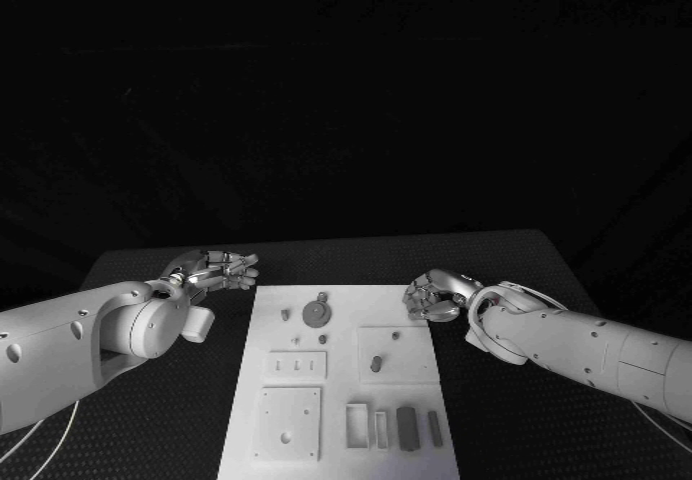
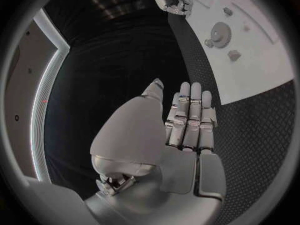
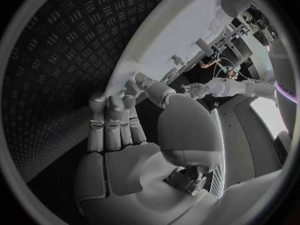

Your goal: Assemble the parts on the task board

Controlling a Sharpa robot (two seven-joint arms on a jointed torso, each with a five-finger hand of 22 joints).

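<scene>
Now | both hands empty, fingers loosely apart | right hand [image 1: 437, 297] at the task board [image 1: 346, 450] far right edge | nearest loose part, small oval piece [image 1: 376, 364], lies inboard toward the robot | left hand [image 1: 214, 270] off far-left corner, farther.

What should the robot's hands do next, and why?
Probably the right hand should reach in for a part, such as the round gear-like piece near the far end of the task board. Both hands hold nothing: the right hand hovers at the board's edge, and the left hand sits off the board over the black table.
</scene>
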